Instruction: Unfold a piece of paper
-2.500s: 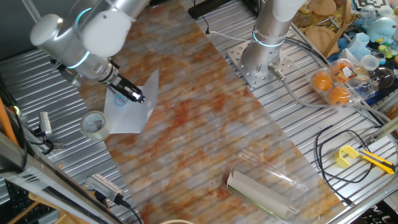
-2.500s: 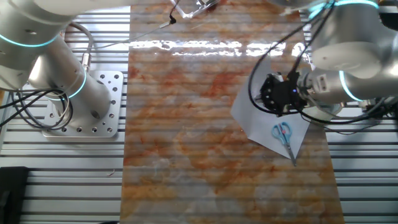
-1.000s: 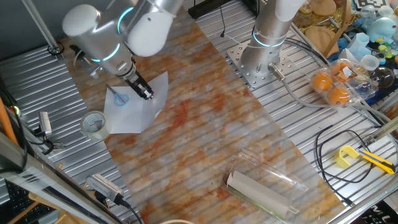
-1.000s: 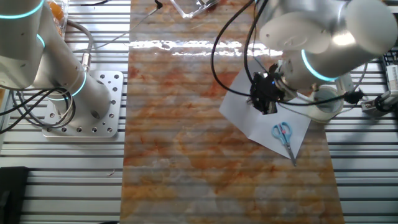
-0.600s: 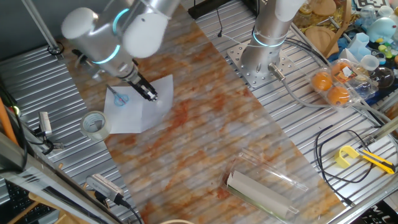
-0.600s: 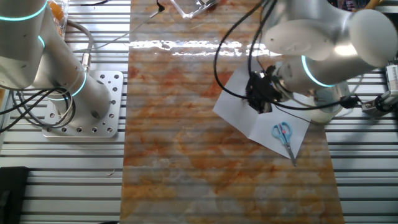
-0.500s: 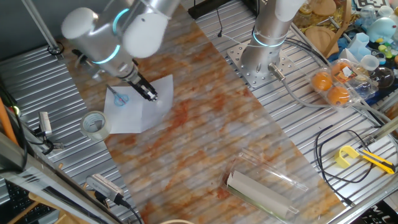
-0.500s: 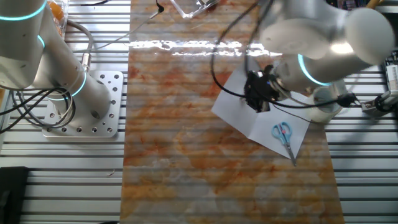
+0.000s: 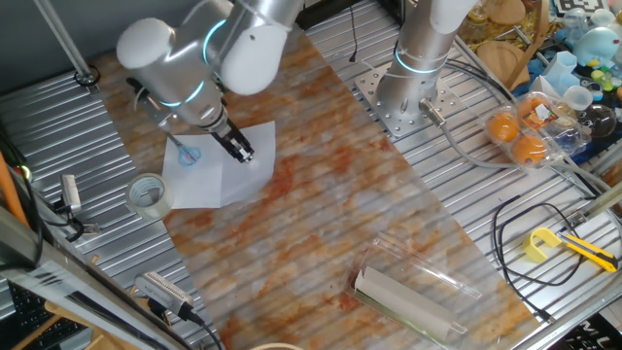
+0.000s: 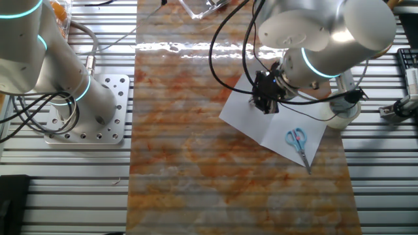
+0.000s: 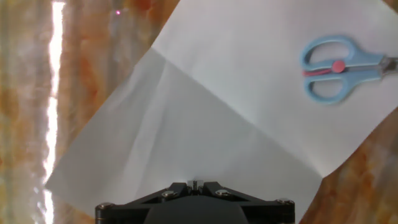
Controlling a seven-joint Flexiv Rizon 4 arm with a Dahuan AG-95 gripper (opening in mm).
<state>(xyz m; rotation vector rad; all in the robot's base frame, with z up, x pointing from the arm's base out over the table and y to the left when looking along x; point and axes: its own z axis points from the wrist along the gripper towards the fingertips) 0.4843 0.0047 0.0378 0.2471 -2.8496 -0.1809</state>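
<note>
So the flap of the piece of paper [image 10: 271, 124] has swung down nearly flat onto the surface [image 10: 189, 163] versus a couple seconds back, basically unfolded now. The claw [image 10: 264, 99] looks closed over the middle of the flap; scissors [image 10: 298, 141] pin the other half.

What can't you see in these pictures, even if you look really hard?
- Gripper fingertips: hidden by its own body in one fixed view, cut off by the bottom edge in the hand view.
- Paper: its near edge is hidden behind the gripper in the hand view.
- Scissors blades: cut off by the right edge in the hand view.
</note>
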